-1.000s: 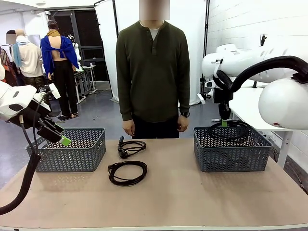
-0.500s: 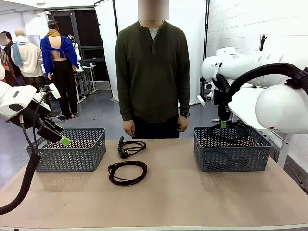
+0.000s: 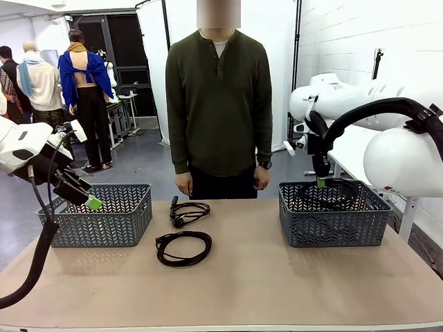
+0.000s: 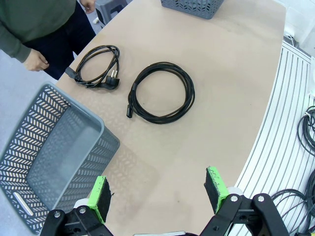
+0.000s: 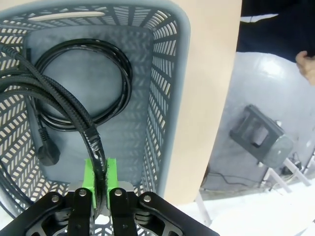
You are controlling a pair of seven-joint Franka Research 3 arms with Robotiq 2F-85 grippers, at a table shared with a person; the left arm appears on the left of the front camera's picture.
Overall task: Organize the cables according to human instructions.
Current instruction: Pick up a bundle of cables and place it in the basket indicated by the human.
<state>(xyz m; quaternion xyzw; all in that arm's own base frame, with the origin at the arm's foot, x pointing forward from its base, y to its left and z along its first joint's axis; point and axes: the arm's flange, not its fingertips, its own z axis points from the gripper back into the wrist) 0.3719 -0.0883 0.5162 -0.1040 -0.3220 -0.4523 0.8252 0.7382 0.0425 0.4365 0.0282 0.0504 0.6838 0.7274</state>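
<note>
Right pincer [image 5: 101, 187] is clamping a power cord [image 5: 78, 123] over the right basket [image 5: 170, 88]; lowering deeper before releasing is probably keeping loops inside. Left pincer [image 4: 157, 189] is hanging apart.

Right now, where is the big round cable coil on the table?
In the front view the coil lies flat on the table, left of the middle. It is just nearer the robot than the smaller cable and right of the left basket.
</note>
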